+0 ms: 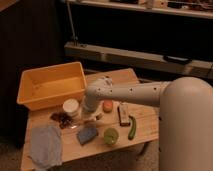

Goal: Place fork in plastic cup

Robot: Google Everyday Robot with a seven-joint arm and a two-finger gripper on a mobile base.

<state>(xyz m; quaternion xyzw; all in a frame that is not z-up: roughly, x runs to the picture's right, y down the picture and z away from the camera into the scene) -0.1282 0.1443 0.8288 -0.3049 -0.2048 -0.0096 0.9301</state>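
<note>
Gripper (pixel 93 117) low at table (pixel 150 120) btw white tub (pixel 70 106) & orange disc (pixel 107 105), near blue sponge (pixel 87 134) & plastic cup (pixel 111 135); grip state can't tell.

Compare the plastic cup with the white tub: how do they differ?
The plastic cup is yellow-green; the white tub is white. The cup sits farther forward, beside the blue sponge; the tub sits by the yellow bin. Both are round. The gripper is low between tub and orange disc.
</note>
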